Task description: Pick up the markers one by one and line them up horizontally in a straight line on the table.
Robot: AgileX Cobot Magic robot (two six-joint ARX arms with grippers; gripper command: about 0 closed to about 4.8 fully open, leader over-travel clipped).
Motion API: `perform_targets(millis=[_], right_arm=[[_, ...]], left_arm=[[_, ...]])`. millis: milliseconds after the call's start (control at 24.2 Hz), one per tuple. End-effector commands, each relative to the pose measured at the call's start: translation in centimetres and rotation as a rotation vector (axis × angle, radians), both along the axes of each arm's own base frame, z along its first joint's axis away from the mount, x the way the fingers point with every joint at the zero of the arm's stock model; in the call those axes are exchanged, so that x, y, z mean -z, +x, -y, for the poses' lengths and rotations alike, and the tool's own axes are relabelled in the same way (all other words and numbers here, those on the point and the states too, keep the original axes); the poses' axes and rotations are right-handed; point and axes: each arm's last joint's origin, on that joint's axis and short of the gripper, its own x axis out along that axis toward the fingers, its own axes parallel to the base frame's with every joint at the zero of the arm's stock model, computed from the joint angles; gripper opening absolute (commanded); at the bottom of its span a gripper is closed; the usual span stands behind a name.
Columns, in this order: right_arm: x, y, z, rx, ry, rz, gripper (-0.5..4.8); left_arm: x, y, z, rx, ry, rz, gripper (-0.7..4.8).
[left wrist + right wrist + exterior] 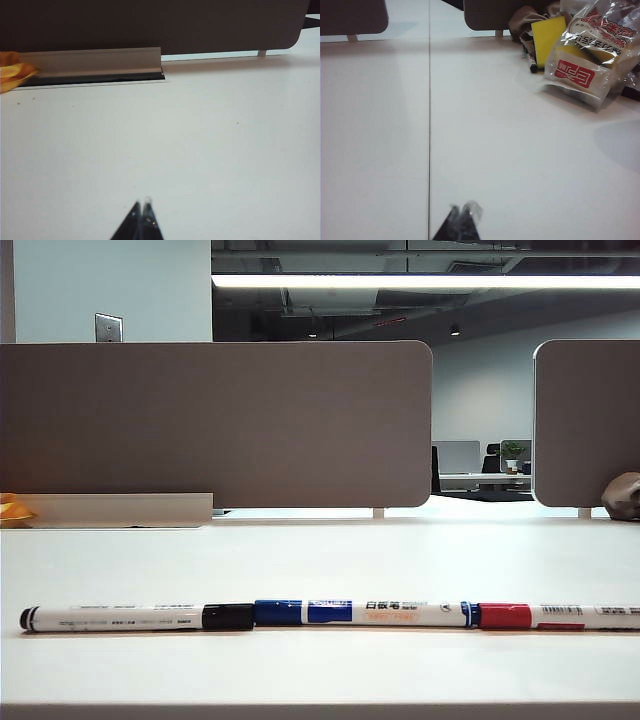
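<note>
Lying end to end along the table's (320, 560) front edge, the markers form one straight row: black-capped marker (135, 618) toward the left edge, blue marker (365, 613) in the middle, red-capped marker (560, 616) running off at the right. The left gripper (142, 207) hovers clenched and empty over bare table, and the right gripper (461, 210) likewise, beside a seam (429, 125).

three markers (330, 615), two partition panels (215, 425)
</note>
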Motion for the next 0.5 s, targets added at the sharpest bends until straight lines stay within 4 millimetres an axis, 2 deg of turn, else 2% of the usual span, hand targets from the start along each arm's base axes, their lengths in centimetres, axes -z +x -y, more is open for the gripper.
perform_targets(millis=[41,248,495], right_arm=[[-0.1,0.0,0.0,0.005,-0.002,0.006,-0.01],[-0.1,0.0,0.0,0.0,-0.002,0.006,-0.01],[-0.1,0.0,-0.8,-0.082,-0.002,0.007,-0.01]], left_arm=[[-0.1,0.0,-0.1,-0.012,-0.001,0.008,-0.06],[-0.1,0.1,-1.0,-0.105,-0.001,0.008,-0.06],[-0.1,0.1,-1.2,-0.117,-0.001,0.007,-0.06]])
